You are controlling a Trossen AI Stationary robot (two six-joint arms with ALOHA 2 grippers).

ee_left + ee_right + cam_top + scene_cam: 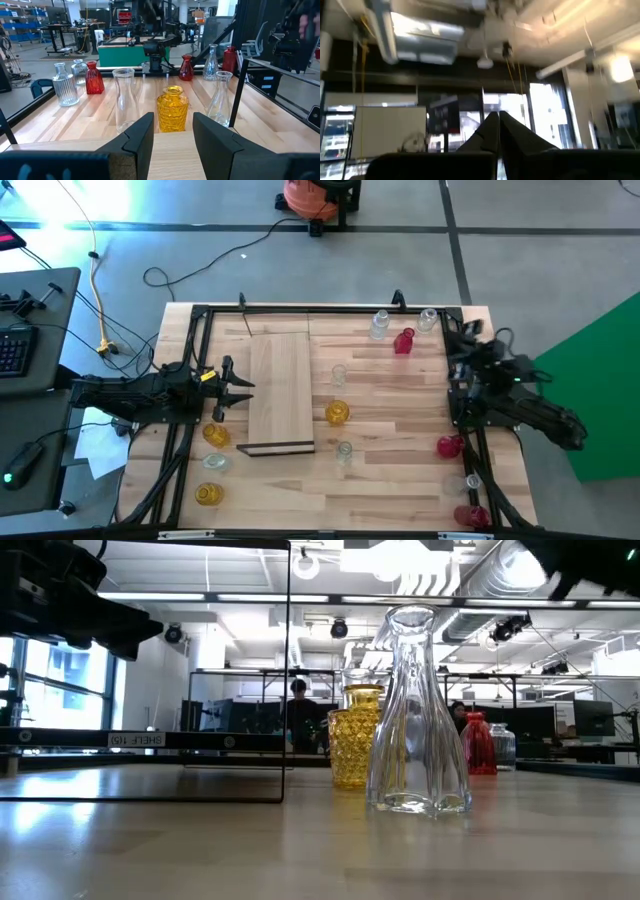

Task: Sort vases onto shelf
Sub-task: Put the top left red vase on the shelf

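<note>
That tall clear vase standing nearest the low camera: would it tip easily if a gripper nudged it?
Probably. The tall clear vase has a narrow neck above a wider base, so a high push might topple it. Its smooth glass looks slippery, likely fragile.

Low view: the front clear vase (415, 710) covers part of the amber vase (357, 736) behind it, and the red vase (477, 743) overlaps a small clear one (502, 746). People in the room beyond are small but visible. Overhead, a red vase (470, 515) sits partly behind the frame at the near right.
</note>
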